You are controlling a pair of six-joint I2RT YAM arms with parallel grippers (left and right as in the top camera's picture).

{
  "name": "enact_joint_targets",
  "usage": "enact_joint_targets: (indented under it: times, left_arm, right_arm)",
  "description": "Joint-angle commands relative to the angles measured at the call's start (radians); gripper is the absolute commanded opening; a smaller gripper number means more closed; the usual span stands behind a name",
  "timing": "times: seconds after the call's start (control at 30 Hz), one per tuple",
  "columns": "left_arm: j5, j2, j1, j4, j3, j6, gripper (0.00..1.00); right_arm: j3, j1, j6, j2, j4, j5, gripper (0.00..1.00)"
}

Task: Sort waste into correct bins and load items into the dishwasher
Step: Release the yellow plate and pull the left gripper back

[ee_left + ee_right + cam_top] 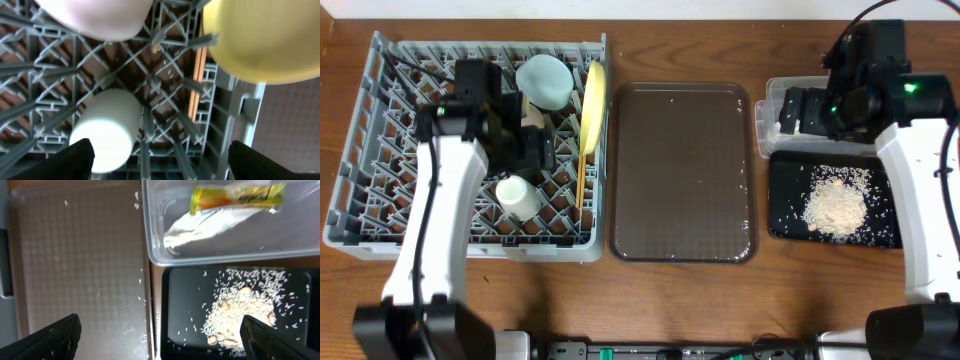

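Note:
The grey dish rack (360,215) holds a light blue bowl (545,80), an upright yellow plate (592,95), a small white cup (518,197) lying down and chopsticks (582,175). My left gripper (542,152) hangs open and empty over the rack. Its wrist view shows the cup (105,135), the plate (265,40), a whitish bowl (95,17) and the chopsticks (197,90) between open fingers (165,165). My right gripper (790,110) is open and empty (160,340). The clear tub (155,240) holds the wrapper (235,197) and the paper strip (200,227). The black tray (185,305) holds rice scraps (240,310).
The dark brown serving tray (680,170) lies between the rack and the bins, with a few stray rice grains on it. The clear tub (767,120) sits behind the black tray (785,200) at the right. Bare wooden table runs along the front.

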Motion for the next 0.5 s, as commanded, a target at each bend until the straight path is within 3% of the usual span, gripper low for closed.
enact_joint_targets:
  times: [0.0, 0.23, 0.47]
  left_arm:
    - [-0.009, -0.165, 0.002, 0.053, -0.121, 0.018, 0.89]
    - [0.069, -0.513, 0.002, 0.22, -0.358, 0.072, 0.9]
    - [0.104, -0.819, 0.002, 0.258, -0.503, 0.058, 0.91]
  right_arm:
    - [-0.128, 0.05, -0.014, -0.072, 0.054, 0.06, 0.99]
    - [-0.472, 0.161, 0.034, -0.362, 0.288, 0.121, 0.99]
    - [-0.682, 0.184, 0.099, -0.721, 0.327, 0.161, 0.99]
